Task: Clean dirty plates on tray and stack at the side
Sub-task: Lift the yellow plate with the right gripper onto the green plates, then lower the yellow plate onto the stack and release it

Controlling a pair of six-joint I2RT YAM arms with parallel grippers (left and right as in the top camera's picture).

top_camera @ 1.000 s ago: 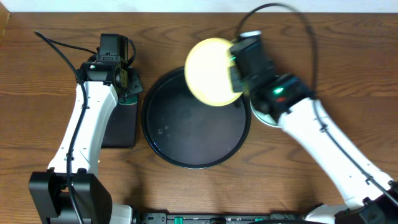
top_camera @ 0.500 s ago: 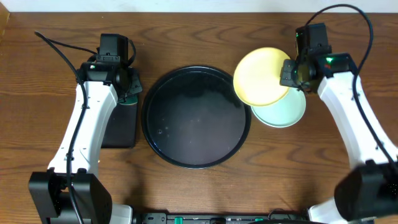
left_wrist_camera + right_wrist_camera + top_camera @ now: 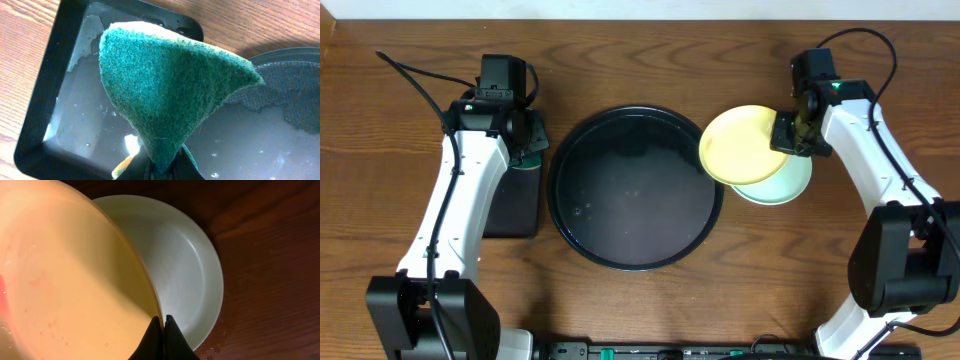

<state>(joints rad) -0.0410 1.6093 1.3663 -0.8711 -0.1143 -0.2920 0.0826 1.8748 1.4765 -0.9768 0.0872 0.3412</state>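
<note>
My right gripper (image 3: 790, 135) is shut on the rim of the pale yellow plate (image 3: 742, 146) and holds it tilted just above a pale blue plate (image 3: 782, 184) lying on the table right of the round black tray (image 3: 582, 232). In the right wrist view the yellow plate (image 3: 70, 280) fills the left, the blue plate (image 3: 185, 260) lies under it, and the gripper (image 3: 163, 322) pinches the yellow rim. My left gripper (image 3: 525, 150) is shut on a green sponge (image 3: 165, 85) above the small rectangular tray (image 3: 50, 105). The round tray is empty of plates. A third plate is not visible.
The small rectangular black tray (image 3: 515, 205) lies left of the round tray and holds some water. Bare wooden table (image 3: 650, 50) lies behind and to both sides. Cables run from both arms at the back.
My right gripper carried the yellow plate from over the round tray's back right rim to the right and lowered it over the blue plate. The left arm has not moved.
</note>
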